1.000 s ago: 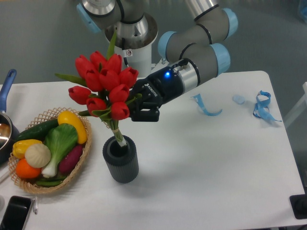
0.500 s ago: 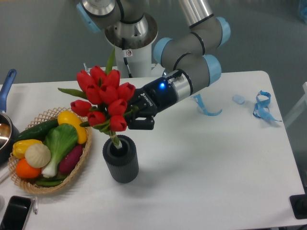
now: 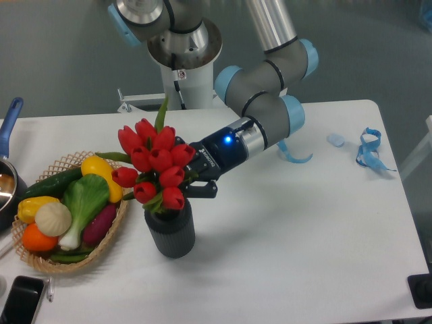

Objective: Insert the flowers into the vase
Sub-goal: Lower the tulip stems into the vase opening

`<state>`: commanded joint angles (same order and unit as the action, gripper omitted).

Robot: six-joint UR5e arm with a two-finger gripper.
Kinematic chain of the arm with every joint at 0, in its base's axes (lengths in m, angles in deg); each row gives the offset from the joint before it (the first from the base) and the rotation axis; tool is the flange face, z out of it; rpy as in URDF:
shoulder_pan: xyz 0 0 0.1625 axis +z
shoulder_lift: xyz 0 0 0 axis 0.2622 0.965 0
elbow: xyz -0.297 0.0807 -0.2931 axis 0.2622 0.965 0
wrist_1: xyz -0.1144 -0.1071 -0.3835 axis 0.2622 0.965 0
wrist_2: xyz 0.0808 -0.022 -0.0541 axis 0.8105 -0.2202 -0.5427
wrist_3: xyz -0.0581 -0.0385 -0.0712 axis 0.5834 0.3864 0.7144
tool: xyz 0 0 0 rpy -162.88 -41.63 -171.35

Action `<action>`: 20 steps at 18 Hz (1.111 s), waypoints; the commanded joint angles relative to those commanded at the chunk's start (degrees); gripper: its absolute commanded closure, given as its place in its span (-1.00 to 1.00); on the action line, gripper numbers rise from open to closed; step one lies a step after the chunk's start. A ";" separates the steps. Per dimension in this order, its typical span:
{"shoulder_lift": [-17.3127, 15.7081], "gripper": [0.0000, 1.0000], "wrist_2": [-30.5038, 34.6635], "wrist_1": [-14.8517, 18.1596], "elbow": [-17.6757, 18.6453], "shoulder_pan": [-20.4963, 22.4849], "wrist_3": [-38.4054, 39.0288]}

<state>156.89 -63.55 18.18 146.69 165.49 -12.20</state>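
Observation:
The flowers (image 3: 156, 165), a bunch of red tulips with green leaves, sit low over the vase (image 3: 171, 233), their stems hidden inside its mouth. The vase is a short dark grey ribbed cylinder standing on the white table. My gripper (image 3: 191, 181) reaches in from the right, just above the vase's rim, and is shut on the flowers at the base of the bunch. Its fingers are partly hidden behind the blooms.
A wicker basket (image 3: 111, 233) of colourful vegetables stands directly left of the vase. Blue ribbon pieces (image 3: 368, 152) lie at the table's far right. A pot with a blue handle (image 3: 9, 121) sits at the left edge, a dark phone (image 3: 20, 301) at the front left corner.
The gripper has come down with the flowers. Their stems, seen above the vase before, have sunk into it, and the blooms now rest close to the rim.

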 joint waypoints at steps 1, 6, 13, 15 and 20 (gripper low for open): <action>0.09 0.60 0.00 0.00 0.18 0.00 -0.09; 0.97 0.60 0.09 0.09 0.79 0.09 -0.35; 1.76 0.60 2.99 0.00 1.93 0.70 -0.35; 1.85 0.60 3.16 0.00 1.94 0.70 -0.44; 2.99 0.56 4.66 0.00 3.07 0.70 -4.12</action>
<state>159.88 -58.89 18.18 149.76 166.19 -16.32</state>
